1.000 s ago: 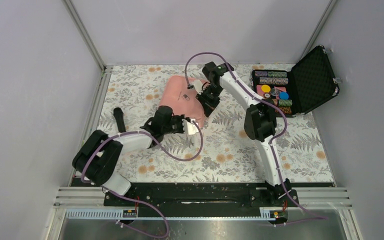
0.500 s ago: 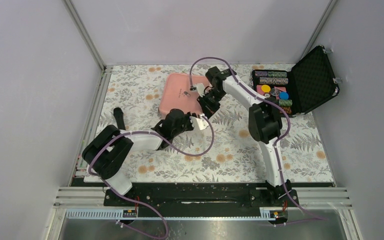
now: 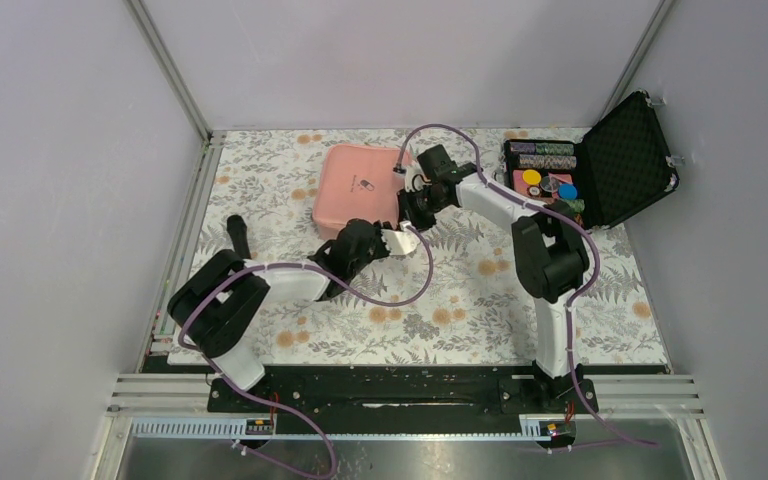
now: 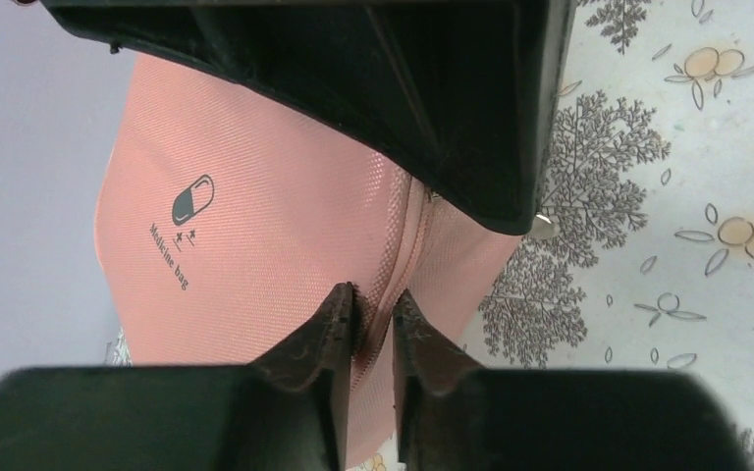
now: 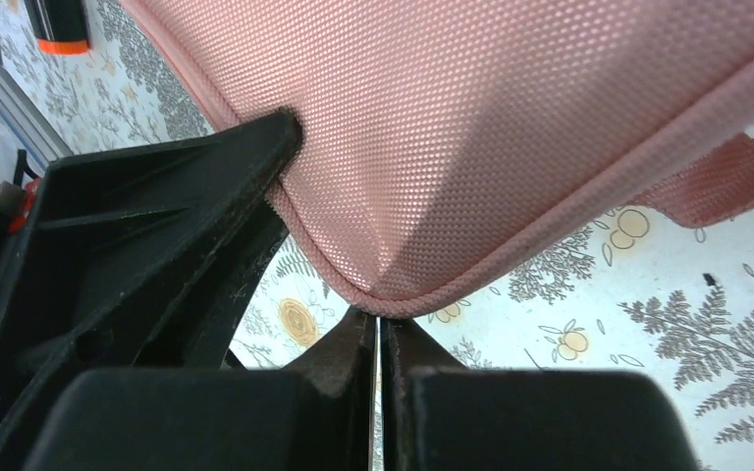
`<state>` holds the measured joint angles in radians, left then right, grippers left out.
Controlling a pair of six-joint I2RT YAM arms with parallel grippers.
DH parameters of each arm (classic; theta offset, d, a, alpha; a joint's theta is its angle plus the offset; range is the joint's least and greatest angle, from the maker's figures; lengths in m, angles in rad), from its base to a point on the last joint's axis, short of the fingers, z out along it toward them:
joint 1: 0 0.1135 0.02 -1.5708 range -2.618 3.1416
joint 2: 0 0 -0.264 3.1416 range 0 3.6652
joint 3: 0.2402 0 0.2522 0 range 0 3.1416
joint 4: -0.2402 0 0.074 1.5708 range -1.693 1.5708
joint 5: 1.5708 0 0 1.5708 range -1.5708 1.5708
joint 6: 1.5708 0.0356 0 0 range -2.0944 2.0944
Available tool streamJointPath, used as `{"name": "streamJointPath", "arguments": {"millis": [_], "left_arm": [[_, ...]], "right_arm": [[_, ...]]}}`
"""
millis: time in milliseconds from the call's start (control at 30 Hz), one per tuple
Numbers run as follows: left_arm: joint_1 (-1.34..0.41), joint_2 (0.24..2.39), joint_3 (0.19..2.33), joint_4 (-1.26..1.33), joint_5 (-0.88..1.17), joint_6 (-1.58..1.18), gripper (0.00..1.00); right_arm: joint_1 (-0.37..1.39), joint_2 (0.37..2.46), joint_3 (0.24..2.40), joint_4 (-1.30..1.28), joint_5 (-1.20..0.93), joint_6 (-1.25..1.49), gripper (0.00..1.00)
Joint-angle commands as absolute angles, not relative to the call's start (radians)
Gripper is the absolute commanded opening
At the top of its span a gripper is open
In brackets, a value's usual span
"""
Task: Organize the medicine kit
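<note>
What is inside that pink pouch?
Nothing inside shows: the medicine kit lies closed, so only its pink fabric and a small capsule logo are visible. Its contents are covered.

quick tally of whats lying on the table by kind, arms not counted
pink medicine bag: 1
black foam-lined case, open, with chips inside that are too small to count: 1
black stick-like object: 1
total: 3
</note>
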<state>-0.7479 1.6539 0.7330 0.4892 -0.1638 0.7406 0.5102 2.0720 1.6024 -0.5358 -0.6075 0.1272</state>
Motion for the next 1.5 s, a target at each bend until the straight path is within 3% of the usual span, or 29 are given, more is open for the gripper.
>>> {"name": "streamJointPath", "arguments": {"millis": [0, 67, 133, 233, 267, 367, 500, 667, 867, 1033, 1133, 1333, 1467], "left_arm": [[-0.756, 1.552, 0.775, 0.444, -0.109, 0.668, 0.20], [-0.704, 1.498, 0.792, 0.326, -0.040, 0.637, 0.40], [-0.635, 1.480, 0.892, 0.159, 0.072, 0.553, 0.50], [-0.457, 1.485, 1.071, -0.090, 0.455, 0.442, 0.72], [-0.420, 1.502, 1.129, -0.146, 0.567, 0.422, 0.75], [-0.361, 1.558, 1.236, -0.136, 0.608, 0.351, 0.79], [-0.332, 1.757, 1.407, -0.010, 0.358, 0.260, 0.81], [-0.258, 2.103, 1.797, 0.035, 0.269, 0.066, 0.82], [-0.213, 2.502, 2.402, -0.195, 0.297, -0.072, 0.87], [-0.183, 2.479, 2.283, -0.158, 0.396, -0.083, 0.88], [-0.154, 2.412, 2.174, -0.216, 0.538, -0.082, 0.80], [-0.066, 2.080, 1.627, -0.089, 0.771, -0.133, 0.58], [-0.024, 1.857, 1.375, -0.254, 0.817, -0.039, 0.56]], "right_arm": [[0.573, 1.992, 1.603, -0.408, -0.672, 0.234, 0.00], [0.533, 1.991, 1.597, -0.438, -0.631, 0.223, 0.00], [0.493, 2.000, 1.610, -0.478, -0.596, 0.195, 0.00], [0.440, 2.036, 1.691, -0.575, -0.527, 0.102, 0.00], [0.429, 2.056, 1.732, -0.612, -0.499, 0.063, 0.00], [0.409, 2.147, 1.921, -0.756, -0.433, -0.071, 0.00], [0.408, 2.278, 2.152, -0.855, -0.342, -0.191, 0.00], [0.410, 2.340, 2.232, -0.845, -0.266, -0.272, 0.00], [0.410, 2.312, 2.191, -0.845, -0.267, -0.284, 0.00], [0.410, 2.303, 2.178, -0.845, -0.246, -0.311, 0.00], [0.410, 2.330, 2.203, -0.849, -0.240, -0.314, 0.00], [0.411, 2.397, 2.313, -0.835, -0.216, -0.340, 0.00], [0.424, 2.427, 2.372, -0.818, -0.206, -0.372, 0.00]]}}
